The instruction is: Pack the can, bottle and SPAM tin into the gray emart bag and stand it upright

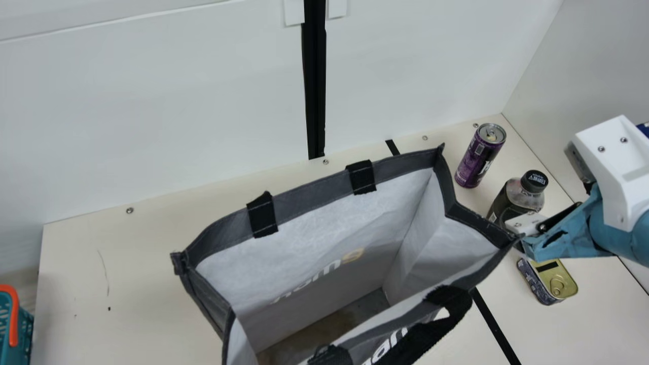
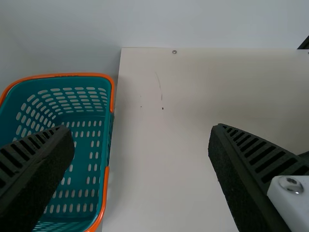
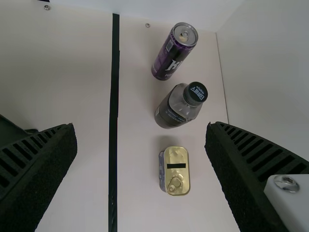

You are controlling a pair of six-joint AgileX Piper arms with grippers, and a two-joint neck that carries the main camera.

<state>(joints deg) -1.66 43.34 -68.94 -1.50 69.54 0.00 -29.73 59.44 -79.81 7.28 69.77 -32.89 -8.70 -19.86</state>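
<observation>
Gray and open-mouthed, the emart bag stands upright on a cream table, while its intended load waits outside, beyond the bag's right-hand end in the main view. A purple can stands toward the back of the table, a dark-capped bottle stands nearer, and the SPAM tin sits nearer still, ring-pull lid facing up. The right gripper is spread wide above that side with nothing in its grasp; whether it touches the bag's corner cannot be told. The left gripper is also wide apart and holding nothing, near a teal basket with an orange rim. Packing appears to be at its first pick, with all three items to be loaded. The next move likely calls for the right gripper to line up on one item, descend, close around it and lift it high enough to clear the bag's rim. A low crossing could snag the fabric and tip the bag, so its upright stance probably needs watching throughout
</observation>
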